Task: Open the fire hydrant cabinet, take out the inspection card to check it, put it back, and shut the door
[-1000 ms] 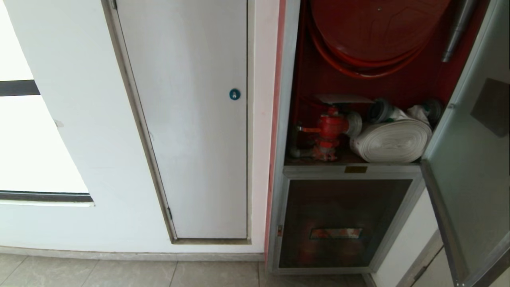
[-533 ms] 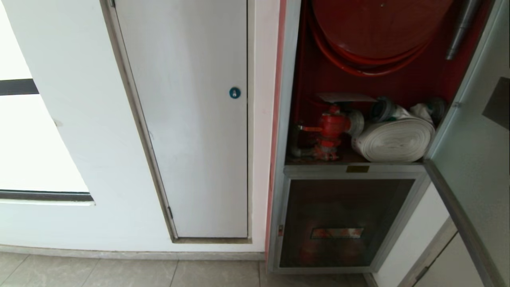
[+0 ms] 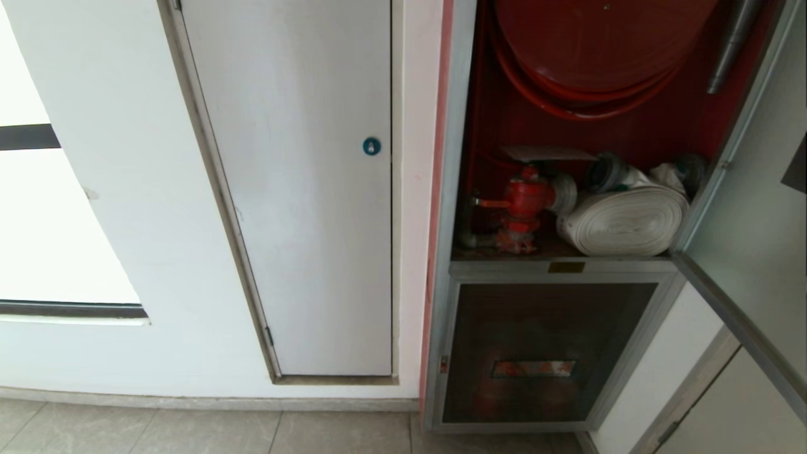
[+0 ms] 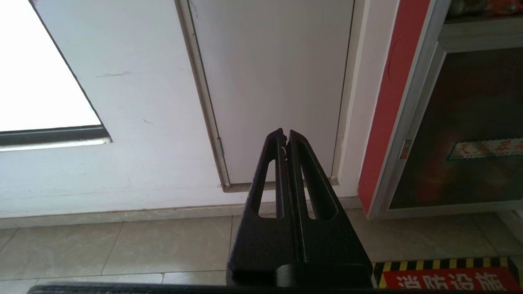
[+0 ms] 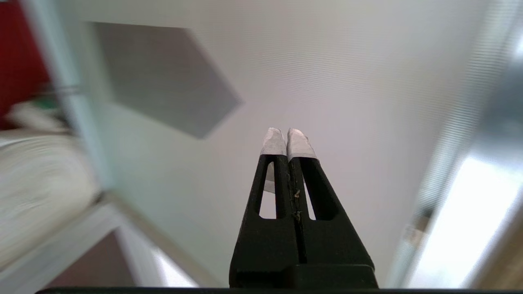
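The fire hydrant cabinet (image 3: 455, 189) stands open, showing its red interior, hose reel (image 3: 599, 38), red valve (image 3: 526, 198) and rolled white hose (image 3: 624, 221). The pale inspection card (image 3: 545, 153) lies flat on top of the valve. The door (image 3: 750, 214) is swung out to the right. My right gripper (image 5: 287, 132) is shut and empty, its white-tipped fingers close to the inner face of the door (image 5: 347, 81), beside the back of its sticker (image 5: 163, 77). My left gripper (image 4: 285, 132) is shut and parked low, pointing at the white panel's foot. Neither gripper shows in the head view.
A plain white panel with a blue round lock (image 3: 371, 147) fills the wall left of the cabinet. Below the open compartment are a small brass plate (image 3: 565, 267) and a lower dark glass pane (image 3: 542, 353). A yellow-black floor marking (image 4: 445, 277) lies on the tiles.
The door has swung further open to the right; its lower frame and the sticker's dark shape have slid toward the right edge of the head view.
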